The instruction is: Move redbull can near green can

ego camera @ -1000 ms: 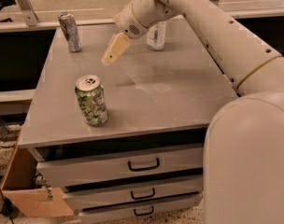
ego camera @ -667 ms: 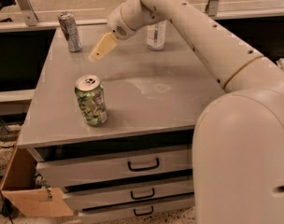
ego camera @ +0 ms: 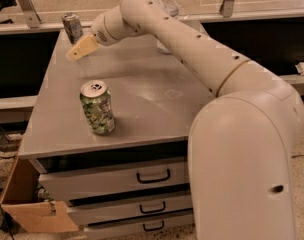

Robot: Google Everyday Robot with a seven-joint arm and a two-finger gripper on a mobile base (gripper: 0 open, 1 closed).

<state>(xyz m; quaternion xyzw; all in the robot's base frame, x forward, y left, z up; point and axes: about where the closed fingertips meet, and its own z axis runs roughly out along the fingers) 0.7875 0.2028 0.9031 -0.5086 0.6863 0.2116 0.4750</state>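
Note:
The redbull can (ego camera: 72, 28), slim and silver-grey with dark markings, stands upright at the far left corner of the grey table (ego camera: 142, 94). The green can (ego camera: 97, 107), wider with a green and white mottled pattern, stands upright near the table's front left. My gripper (ego camera: 78, 50), with tan fingers, hangs over the table just right of and a little in front of the redbull can, apart from it. It holds nothing that I can see.
A clear plastic bottle (ego camera: 170, 6) stands at the back of the table, partly behind my arm. Drawers (ego camera: 117, 181) sit under the tabletop. A cardboard box (ego camera: 27, 209) lies on the floor at the left. A railing runs behind the table.
My gripper has moved left across the back of the table, toward the redbull can. Both cans have stayed where they were.

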